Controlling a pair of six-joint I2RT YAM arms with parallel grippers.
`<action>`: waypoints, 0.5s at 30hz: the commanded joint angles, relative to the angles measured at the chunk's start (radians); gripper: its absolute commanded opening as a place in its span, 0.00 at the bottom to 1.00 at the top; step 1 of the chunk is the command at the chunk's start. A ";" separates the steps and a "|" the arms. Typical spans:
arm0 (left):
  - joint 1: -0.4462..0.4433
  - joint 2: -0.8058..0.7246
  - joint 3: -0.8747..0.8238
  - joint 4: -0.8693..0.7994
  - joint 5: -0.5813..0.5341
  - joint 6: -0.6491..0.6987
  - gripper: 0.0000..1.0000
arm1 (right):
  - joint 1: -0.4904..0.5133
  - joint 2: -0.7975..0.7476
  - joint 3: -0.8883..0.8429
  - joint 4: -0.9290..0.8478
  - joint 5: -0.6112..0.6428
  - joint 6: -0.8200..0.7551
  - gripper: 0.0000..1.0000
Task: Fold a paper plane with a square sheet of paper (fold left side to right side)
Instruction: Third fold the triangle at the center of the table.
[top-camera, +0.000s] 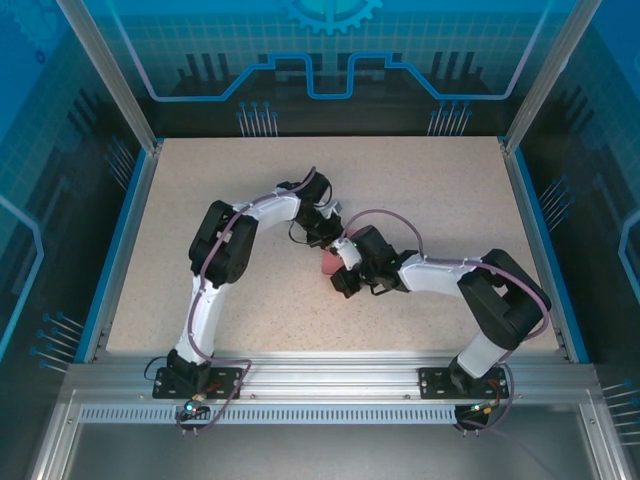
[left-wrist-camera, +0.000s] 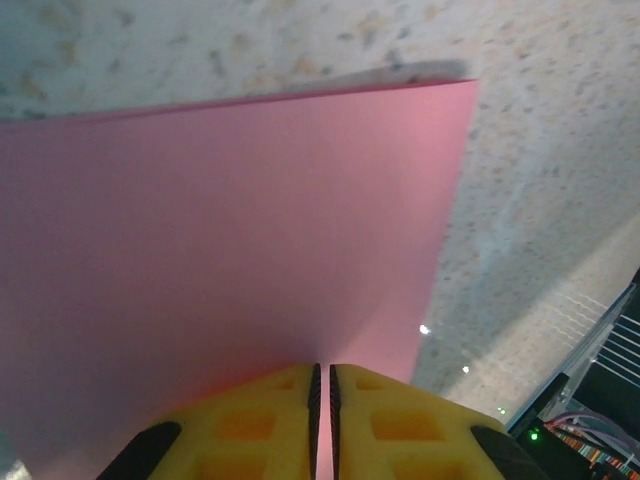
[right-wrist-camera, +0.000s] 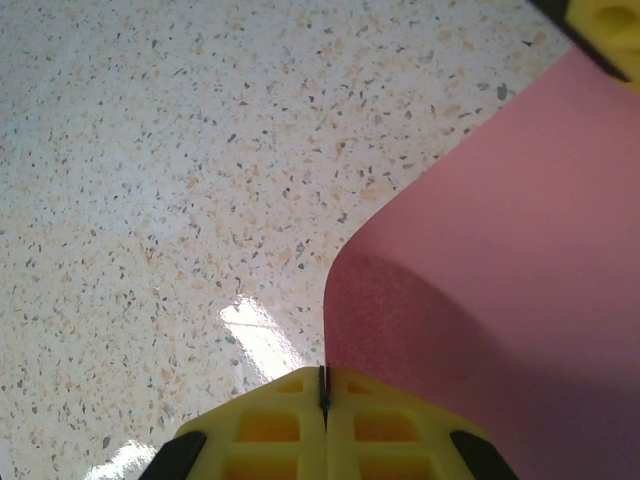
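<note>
The square sheet of paper (top-camera: 326, 266) is held up near the middle of the table (top-camera: 430, 190), between the two grippers. The left gripper (top-camera: 328, 240) is set just behind it on the far side, the right gripper (top-camera: 347, 268) just to its right. The left gripper's fingers (left-wrist-camera: 400, 420) are still closing over the sheet. An edge is caught at the tips of the right gripper's closed fingers (right-wrist-camera: 270, 420).
</note>
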 joint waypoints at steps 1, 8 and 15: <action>-0.008 0.026 0.010 -0.040 -0.013 0.033 0.12 | -0.025 0.014 0.006 0.009 -0.019 0.029 0.00; -0.011 0.041 -0.020 -0.032 -0.037 0.035 0.11 | -0.072 0.024 0.007 -0.018 0.019 0.074 0.00; -0.017 0.046 -0.018 -0.032 -0.037 0.030 0.11 | -0.114 0.030 0.006 -0.035 0.061 0.113 0.00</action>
